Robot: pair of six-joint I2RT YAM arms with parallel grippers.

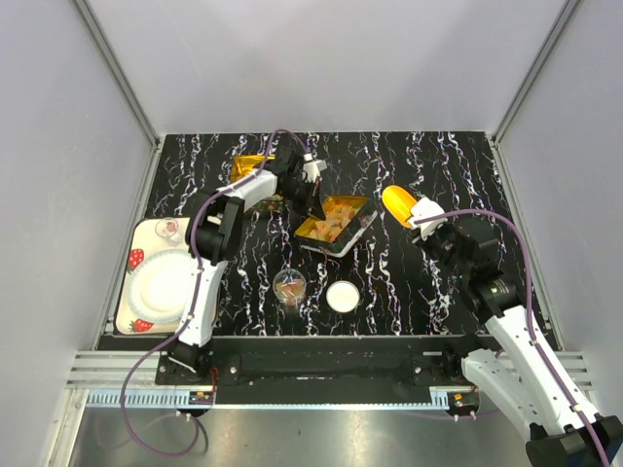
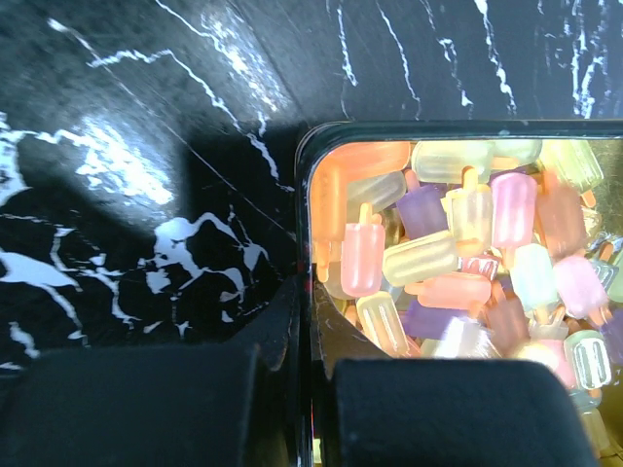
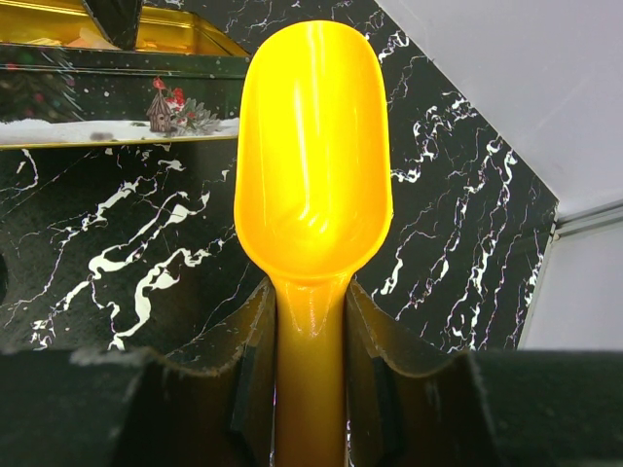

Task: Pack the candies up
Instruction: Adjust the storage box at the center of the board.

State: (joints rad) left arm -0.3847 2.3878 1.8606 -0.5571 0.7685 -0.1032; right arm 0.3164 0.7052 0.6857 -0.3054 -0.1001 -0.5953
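- Nearest your arm bases, a small glass cup (image 1: 289,285) and a round white disc (image 1: 342,296) stand just beside each other on the black marbled table (image 1: 438,165). What is inside the cup is too small to tell.
- At the near left edge, a tray (image 1: 133,255) with strawberry prints carries a white plate (image 1: 165,282), with a small glass (image 1: 167,230) at its far corner.
- Your right gripper (image 3: 310,311) sits right of centre, closed snugly on the handle of the yellow-orange scoop (image 3: 311,146). The bowl points away from the wrist, faces up and has nothing in it. It hangs near the right side of the open tin but apart from it.
- In the middle of the table lies the open gold tin (image 1: 358,206), its side printed with a snowy scene.
- Your left gripper (image 2: 310,360) is pinched fully closed on that tin's wall at its left side. In the left wrist view one black finger sits outside the wall and the other inside, over the contents.
- The candies (image 2: 458,263) are in this tin. They are translucent, popsicle-shaped pieces in pink, orange, yellow, purple and pale green, piled loosely and filling the part you can see.
- Farthest back, partly hidden behind your left arm, a second gold tin (image 1: 251,165) rests on the table, well apart from the scoop.
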